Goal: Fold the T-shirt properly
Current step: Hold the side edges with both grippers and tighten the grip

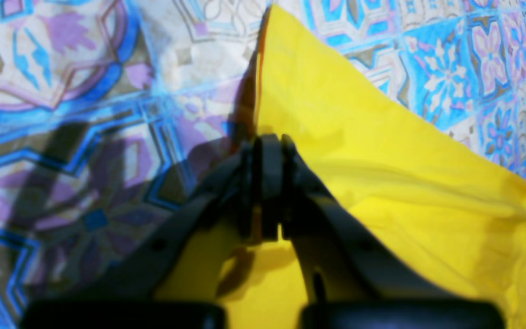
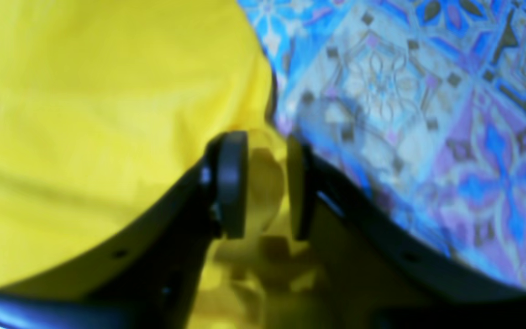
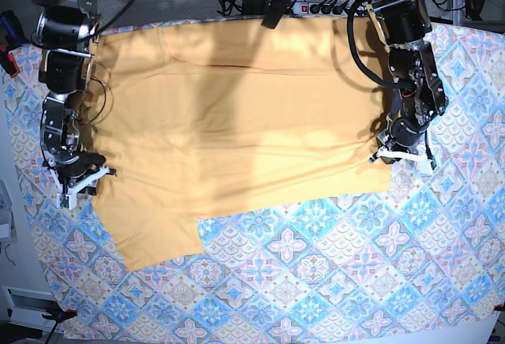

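- My left pincer point(image 1: 270, 183) was pressed together on the edge of the T-shirt point(image 1: 381, 183), a thin fold of yellow cloth caught between the dark pads right at the tips.
- From that grip the cloth ran up and away in a taut raised ridge, with a sharp edge on its left side standing clear of the tablecloth point(image 1: 85, 114) below.
- My right pincer point(image 2: 266, 183) stood with its pads apart, a bunched bit of the T-shirt point(image 2: 85, 114) lying in the gap between them; I could not tell whether either pad touched it.
- To the right of that pincer the cloth's edge ended and the blue-and-pink tablecloth point(image 2: 427, 114) showed, blurred.
- From overhead, the T-shirt point(image 3: 245, 115) lay spread wide across the far half of the bench, mostly flat, with one narrower flap reaching toward the near side on the view's left.
- My left pincer point(image 3: 392, 148) sat at the shirt's edge on the view's right, where the cloth puckered slightly.
- My right pincer point(image 3: 88, 177) sat at the opposite edge, on the view's left, low over the cloth.
- The tablecloth point(image 3: 331, 281) covered the bench all around the shirt.
- Beyond the far edge of the bench lay cables and a power strip point(image 3: 319, 6).
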Motion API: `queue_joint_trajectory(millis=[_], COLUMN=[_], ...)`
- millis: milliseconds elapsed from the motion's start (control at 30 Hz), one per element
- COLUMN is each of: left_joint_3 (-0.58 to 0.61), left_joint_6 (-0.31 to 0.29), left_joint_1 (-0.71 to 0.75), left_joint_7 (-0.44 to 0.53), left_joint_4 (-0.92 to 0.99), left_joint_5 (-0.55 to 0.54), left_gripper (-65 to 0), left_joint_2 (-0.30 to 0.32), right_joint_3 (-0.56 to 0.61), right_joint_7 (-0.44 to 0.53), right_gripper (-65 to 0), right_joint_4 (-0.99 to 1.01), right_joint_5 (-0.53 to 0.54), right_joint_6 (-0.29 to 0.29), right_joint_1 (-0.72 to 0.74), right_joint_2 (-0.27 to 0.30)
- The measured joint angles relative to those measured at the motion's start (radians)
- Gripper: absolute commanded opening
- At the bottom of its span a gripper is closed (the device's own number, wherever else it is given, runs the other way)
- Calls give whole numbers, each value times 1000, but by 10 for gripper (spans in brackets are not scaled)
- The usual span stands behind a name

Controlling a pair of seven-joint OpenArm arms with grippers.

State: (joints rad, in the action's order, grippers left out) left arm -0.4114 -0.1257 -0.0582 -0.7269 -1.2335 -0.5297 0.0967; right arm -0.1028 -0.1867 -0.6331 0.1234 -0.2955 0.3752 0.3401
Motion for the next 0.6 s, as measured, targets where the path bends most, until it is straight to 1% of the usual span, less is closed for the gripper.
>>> queue_joint_trajectory(millis=[133, 267, 367, 533, 600], left_joint_3=[0, 0, 0, 0, 0], left_joint_6=[0, 0, 0, 1, 0], left_joint_1=[0, 0, 6, 11, 11], left_joint_7=[-2, -2, 3, 2, 2], left_joint_4=[0, 0, 0, 0, 0], left_joint_5=[0, -2, -1, -1, -1], left_gripper=[-650, -650, -650, -650, -650], left_joint_2=[0, 0, 0, 0, 0], right_joint_3=[20, 20, 27, 32, 33], right_joint_7=[90, 117, 124, 125, 130], right_gripper=[-406, -334, -297, -288, -287], right_joint_4=[119, 218, 231, 258, 282], right_joint_5=[-1, -2, -4, -2, -3], right_joint_6=[0, 0, 0, 4, 32], right_joint_1=[59, 94, 103, 126, 146], right_joint_2=[1, -1, 1, 1, 1])
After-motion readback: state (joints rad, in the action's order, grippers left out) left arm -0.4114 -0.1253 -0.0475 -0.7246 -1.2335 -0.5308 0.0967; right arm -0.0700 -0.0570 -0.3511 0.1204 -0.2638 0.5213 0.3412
